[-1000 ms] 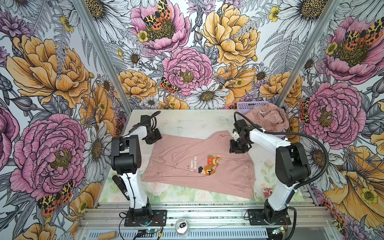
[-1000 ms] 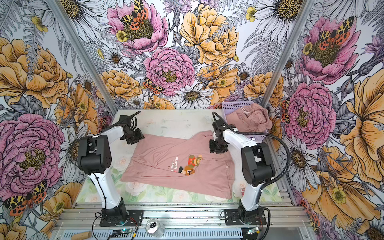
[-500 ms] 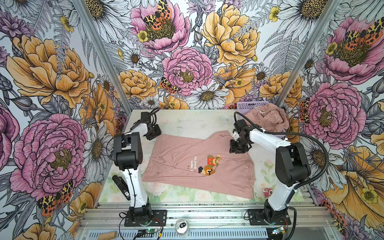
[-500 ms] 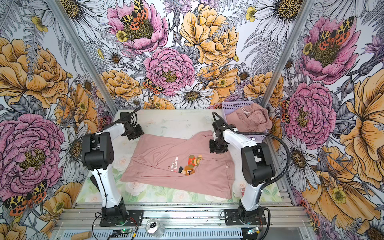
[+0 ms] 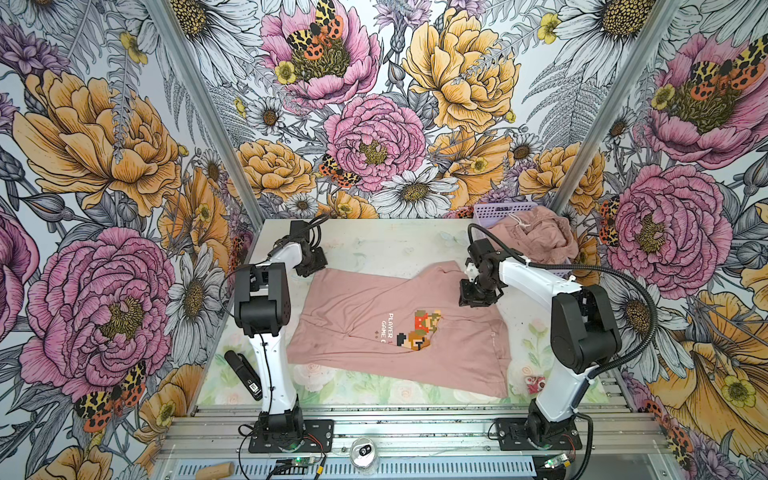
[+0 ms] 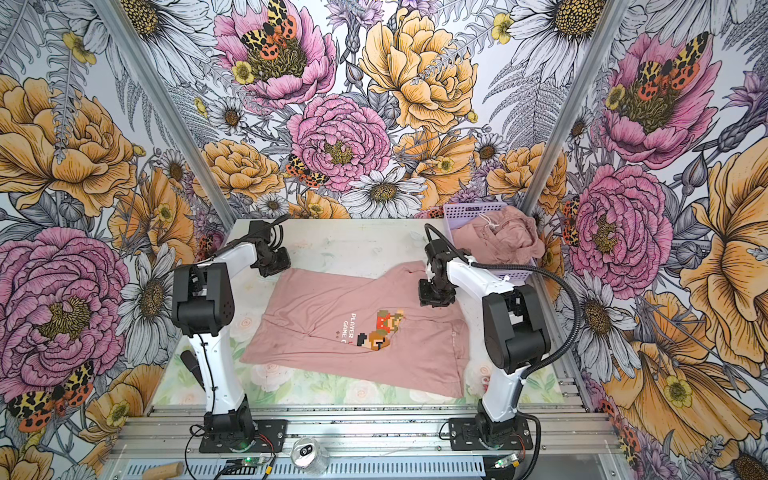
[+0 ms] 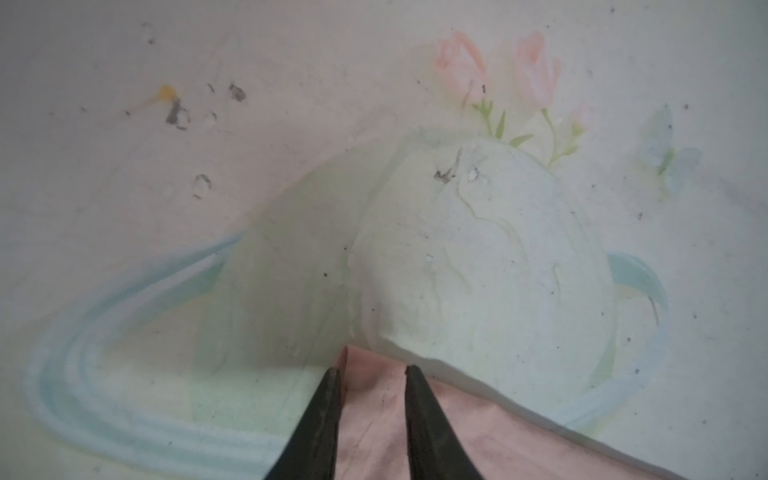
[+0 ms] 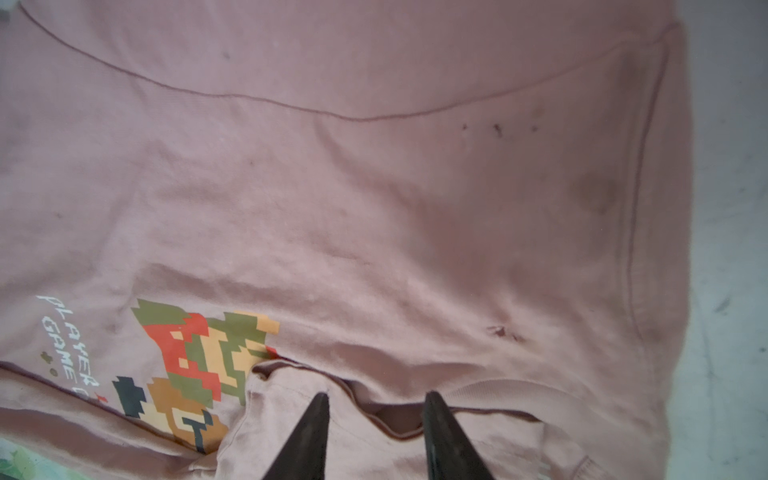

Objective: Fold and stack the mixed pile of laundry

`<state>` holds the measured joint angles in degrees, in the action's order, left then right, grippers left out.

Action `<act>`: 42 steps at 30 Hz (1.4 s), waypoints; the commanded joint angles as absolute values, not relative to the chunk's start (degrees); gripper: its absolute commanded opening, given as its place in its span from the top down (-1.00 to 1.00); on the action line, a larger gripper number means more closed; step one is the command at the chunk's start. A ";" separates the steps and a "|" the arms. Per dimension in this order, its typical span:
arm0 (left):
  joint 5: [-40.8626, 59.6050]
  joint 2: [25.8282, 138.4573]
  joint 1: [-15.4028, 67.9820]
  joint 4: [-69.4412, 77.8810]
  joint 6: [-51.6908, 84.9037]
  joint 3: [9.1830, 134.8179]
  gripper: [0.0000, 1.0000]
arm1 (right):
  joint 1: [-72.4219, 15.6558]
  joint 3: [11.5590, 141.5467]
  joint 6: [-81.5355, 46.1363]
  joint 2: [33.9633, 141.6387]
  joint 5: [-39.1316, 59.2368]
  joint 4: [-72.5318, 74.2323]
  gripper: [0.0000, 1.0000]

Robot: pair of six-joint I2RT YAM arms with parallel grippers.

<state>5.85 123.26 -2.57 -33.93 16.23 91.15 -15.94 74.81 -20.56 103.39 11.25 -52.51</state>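
Note:
A dusty-pink T-shirt [image 5: 365, 316] [image 6: 324, 320] with a pixel-art figure [image 8: 195, 365] and white text lies spread across the table in both top views. My left gripper [image 5: 312, 266] [image 6: 275, 266] is at its far left corner. In the left wrist view that corner [image 7: 374, 399] lies between the left gripper's [image 7: 372, 370] parted fingers, so it is open. My right gripper [image 5: 476, 297] [image 6: 434, 297] rests on the shirt's far right part. It [image 8: 376, 395] is open, straddling a collar fold [image 8: 390, 419]. A second pink garment [image 5: 536, 241] with a drawstring is heaped in the basket.
The lilac basket [image 5: 498, 210] [image 6: 467, 210] stands at the back right corner against the floral wall. A black handheld object [image 5: 243, 374] lies at the table's front left. A can [image 5: 363, 453] sits on the front rail, and a small red item [image 5: 534, 382] lies beside the right arm's base.
My left gripper has shifted slightly right onto the shirt's far left corner, and its jaws have narrowed around it. The right arm and the shirt have not moved.

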 commanded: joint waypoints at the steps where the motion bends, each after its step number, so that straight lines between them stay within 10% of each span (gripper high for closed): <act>1: 2.34 124.56 -2.29 -35.86 14.26 93.30 0.43 | -16.31 75.58 -21.23 102.07 11.48 -52.38 0.20; 15: 1.79 126.73 -1.48 -36.74 14.32 95.44 0.49 | -16.28 75.45 -21.54 101.72 11.47 -52.39 0.20; 26: 3.46 125.31 -1.58 -36.74 13.96 93.78 1.00 | -16.31 76.37 -21.72 101.97 11.17 -52.39 0.20; 42: -1.03 114.96 -7.85 -38.50 14.42 85.34 1.00 | -15.60 94.52 -22.08 113.80 5.48 -51.25 0.19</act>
<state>1.10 117.34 -6.52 -38.28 14.55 86.94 -15.92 89.82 -21.54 110.21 8.32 -52.36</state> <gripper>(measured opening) 0.045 0.403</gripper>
